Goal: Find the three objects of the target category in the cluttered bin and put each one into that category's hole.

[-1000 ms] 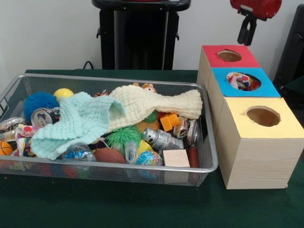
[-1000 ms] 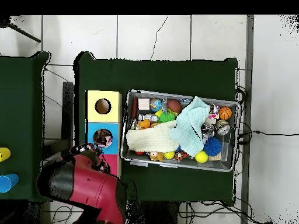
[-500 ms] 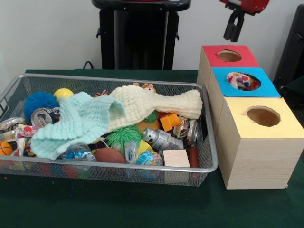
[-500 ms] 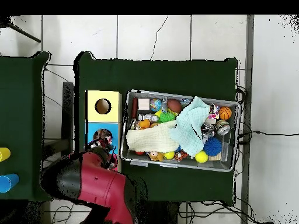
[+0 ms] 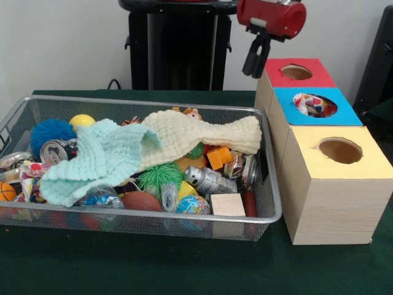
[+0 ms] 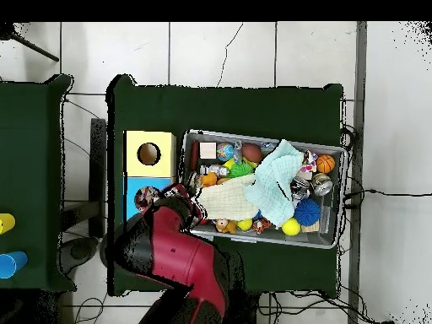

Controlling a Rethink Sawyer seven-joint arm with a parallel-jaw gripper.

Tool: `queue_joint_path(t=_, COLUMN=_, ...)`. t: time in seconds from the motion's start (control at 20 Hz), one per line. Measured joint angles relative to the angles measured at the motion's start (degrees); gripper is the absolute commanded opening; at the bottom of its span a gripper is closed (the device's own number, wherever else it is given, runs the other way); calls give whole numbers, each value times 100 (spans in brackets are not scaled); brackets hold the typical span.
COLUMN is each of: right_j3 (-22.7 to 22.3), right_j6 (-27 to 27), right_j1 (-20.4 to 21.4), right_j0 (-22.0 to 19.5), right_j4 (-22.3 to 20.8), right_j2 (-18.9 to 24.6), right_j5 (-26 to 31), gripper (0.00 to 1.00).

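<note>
The wire mesh bin [image 5: 153, 101] holds a heap of toys, cans and cloths; it also shows in the overhead view [image 6: 253, 137]. One polka-dot cloth [image 5: 312, 104] sits in the round hole of the blue-topped box [image 5: 347, 114] and also shows in the overhead view [image 6: 148, 199]. Another dotted white cloth [image 5: 27, 175] lies at the bin's left end, partly buried. My gripper [image 5: 253, 64] hangs empty in the air above the bin's far right corner, just left of the red-topped box [image 5: 276, 74].
A mint knitted cloth [image 5: 98, 157] and a cream knitted cloth [image 5: 196, 135] cover much of the bin. The yellow-topped box [image 5: 368, 163] stands nearest the camera. In the overhead view my red arm [image 6: 173, 257] covers the red-topped box.
My arm has swung away from above the boxes, toward the bin. The cloth stays in the blue box's hole.
</note>
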State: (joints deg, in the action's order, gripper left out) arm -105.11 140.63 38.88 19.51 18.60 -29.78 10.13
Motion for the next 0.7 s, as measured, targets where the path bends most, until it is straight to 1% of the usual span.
queue_joint_path(t=0.15, right_j3=-24, right_j6=0, right_j1=3, right_j0=-325, right_j4=-250, right_j2=154, right_j5=-233, gripper=0)
queue_joint_path(t=0.35, right_j3=-64, right_j6=0, right_j1=21, right_j0=-707, right_j4=-580, right_j2=338, right_j5=-309, gripper=0)
queue_joint_path(t=0.4, right_j3=-89, right_j6=0, right_j1=29, right_j0=-906, right_j4=-778, right_j2=428, right_j5=-309, gripper=0)
queue_joint_path(t=0.45, right_j3=-102, right_j6=0, right_j1=32, right_j0=-1014, right_j4=-896, right_j2=477, right_j5=-310, gripper=0)
queue_joint_path(t=0.6, right_j3=-133, right_j6=0, right_j1=31, right_j0=-1237, right_j4=-1184, right_j2=573, right_j5=-348, gripper=0)
queue_joint_path(t=0.7, right_j3=-156, right_j6=0, right_j1=27, right_j0=-1503, right_j4=-1583, right_j2=680, right_j5=-501, gripper=0)
